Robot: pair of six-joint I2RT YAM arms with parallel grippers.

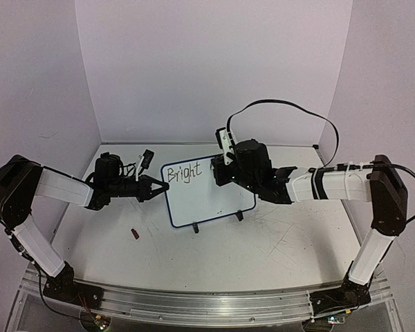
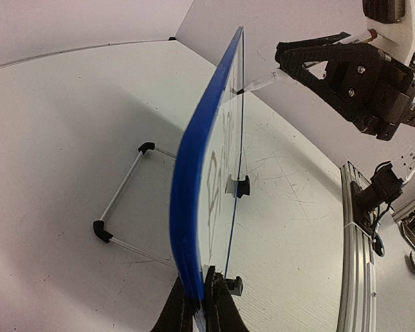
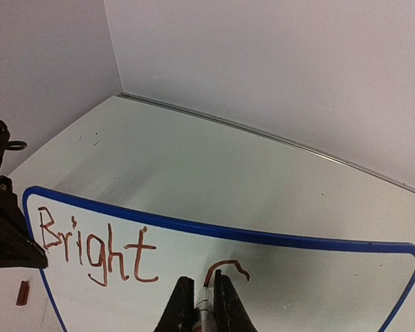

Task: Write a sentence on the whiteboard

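Note:
The whiteboard (image 1: 207,200) stands upright on two black feet, with a blue rim (image 2: 200,166). The word "Bright" (image 1: 184,172) is written at its upper left. In the right wrist view the lettering (image 3: 97,245) looks reddish-brown, and a short curved stroke (image 3: 228,266) follows it. My right gripper (image 3: 202,280) is shut on a marker (image 3: 205,308), whose tip touches the board (image 3: 318,290) at that stroke. The marker tip also shows in the left wrist view (image 2: 259,84). My left gripper (image 2: 202,290) is shut on the board's left edge, as the top view (image 1: 159,188) also shows.
A small reddish marker cap (image 1: 134,234) lies on the table in front of the board's left side, and shows in the right wrist view (image 3: 22,292) too. The board's wire stand (image 2: 124,207) reaches out behind it. Walls close the back and sides.

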